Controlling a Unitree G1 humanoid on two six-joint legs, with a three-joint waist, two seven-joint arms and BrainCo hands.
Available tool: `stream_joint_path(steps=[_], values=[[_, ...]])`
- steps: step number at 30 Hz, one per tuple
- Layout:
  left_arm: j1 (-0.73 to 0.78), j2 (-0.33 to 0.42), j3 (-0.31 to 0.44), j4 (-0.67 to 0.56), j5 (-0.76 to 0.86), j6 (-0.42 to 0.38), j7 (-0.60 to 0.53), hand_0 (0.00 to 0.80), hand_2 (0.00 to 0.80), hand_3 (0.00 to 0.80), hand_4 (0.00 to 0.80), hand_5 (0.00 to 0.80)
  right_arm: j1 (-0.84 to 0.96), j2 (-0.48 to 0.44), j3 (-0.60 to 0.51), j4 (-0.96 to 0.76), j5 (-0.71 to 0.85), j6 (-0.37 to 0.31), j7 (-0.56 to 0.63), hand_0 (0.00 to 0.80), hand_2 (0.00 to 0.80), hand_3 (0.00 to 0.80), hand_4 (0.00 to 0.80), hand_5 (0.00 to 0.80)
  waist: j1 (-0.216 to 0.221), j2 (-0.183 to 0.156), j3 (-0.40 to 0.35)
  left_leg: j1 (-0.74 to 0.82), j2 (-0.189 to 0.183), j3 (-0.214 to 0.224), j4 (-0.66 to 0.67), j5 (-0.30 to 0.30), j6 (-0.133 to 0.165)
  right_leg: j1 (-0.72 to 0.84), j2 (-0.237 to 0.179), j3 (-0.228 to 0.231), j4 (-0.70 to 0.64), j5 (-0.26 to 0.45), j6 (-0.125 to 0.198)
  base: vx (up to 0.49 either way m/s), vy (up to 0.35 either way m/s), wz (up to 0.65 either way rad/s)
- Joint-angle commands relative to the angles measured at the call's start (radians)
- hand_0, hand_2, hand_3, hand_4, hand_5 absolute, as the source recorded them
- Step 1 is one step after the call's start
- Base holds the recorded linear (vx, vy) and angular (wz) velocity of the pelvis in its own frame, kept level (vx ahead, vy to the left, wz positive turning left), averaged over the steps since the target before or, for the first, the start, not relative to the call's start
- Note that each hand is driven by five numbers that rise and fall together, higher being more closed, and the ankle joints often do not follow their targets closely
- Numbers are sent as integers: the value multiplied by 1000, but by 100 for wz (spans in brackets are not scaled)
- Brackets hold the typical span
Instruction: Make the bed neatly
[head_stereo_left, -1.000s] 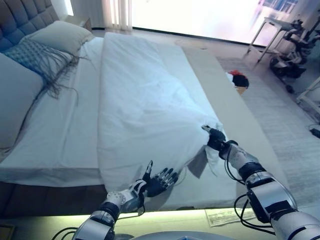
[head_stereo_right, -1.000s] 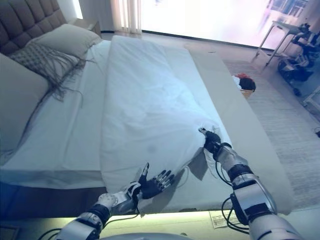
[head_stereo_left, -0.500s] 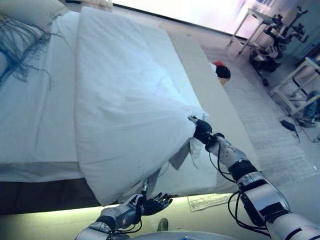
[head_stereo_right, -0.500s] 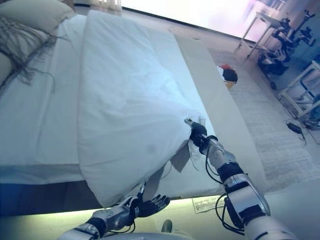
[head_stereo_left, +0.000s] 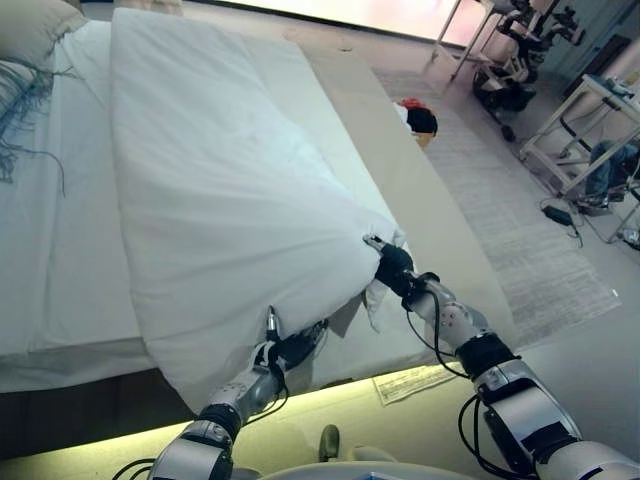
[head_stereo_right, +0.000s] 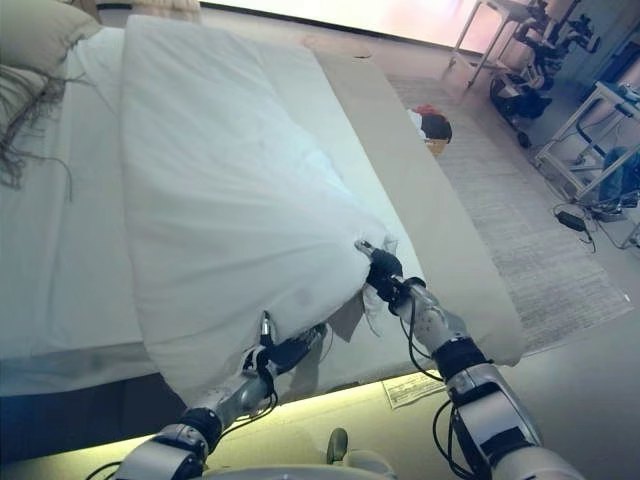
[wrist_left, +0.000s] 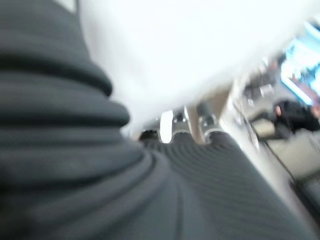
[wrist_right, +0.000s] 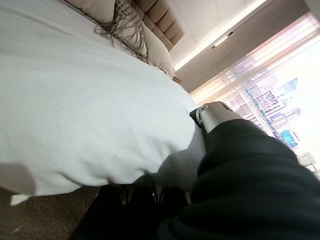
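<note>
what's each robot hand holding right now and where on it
Right robot hand grips the white duvet at its near corner. Left robot hand sits at the duvet's near edge; it is open and holds nothing.

Left hand (head_stereo_left: 290, 350) thumb and fingers spread, not closed on the duvet (head_stereo_left: 220, 200) edge; left wrist view blurred.

No text, label, number or sign can be read anywhere in these views. Something with faint marks shows at floor level by the bed, at about five o'clock in the head views, but the marks are too small to make out.
</note>
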Motion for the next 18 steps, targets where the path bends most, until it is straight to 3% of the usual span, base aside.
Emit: stream_joint_path(steps=[1,10,11,12,18], values=[[-83,-69,1,-19,-55,-28,-93,0,0,0,0,0,-25,-46,-85,-89,11,-60,70,800,800,800,800,800,-25,-22,-47,-25,22,-12,-1,-7,38,42,-66,2,-1,-29,90,-1,35,0],[-44,-85,1,-13,-55,-112,-145,0,0,0,0,0,-58,-50,-88,-14,7,-32,91,800,800,800,800,800,2,-11,-69,-18,7,-40,-1,-17,39,67,-82,-32,-1,-37,88,-5,38,5],[-41,-83,1,-12,-55,-126,-128,442,442,442,442,442,-59,-51,-88,-9,6,-30,92,800,800,800,800,800,4,-9,-71,-18,6,-42,-1,-17,39,69,-84,-37,-1,-38,88,-16,36,7],[-38,-79,2,-10,-55,-141,-114,800,800,800,800,800,-60,-55,-90,-3,4,-26,95,800,800,800,800,800,6,-7,-73,-19,4,-46,-1,-17,39,71,-86,-40,-1,-38,87,-15,36,9],[-19,-58,30,20,-55,-179,-110,800,800,800,800,800,-58,-66,-101,57,-32,-9,121,800,800,800,800,800,21,17,-80,-20,-11,-70,-1,-14,41,84,-101,-58,-1,-41,85,0,67,9]])
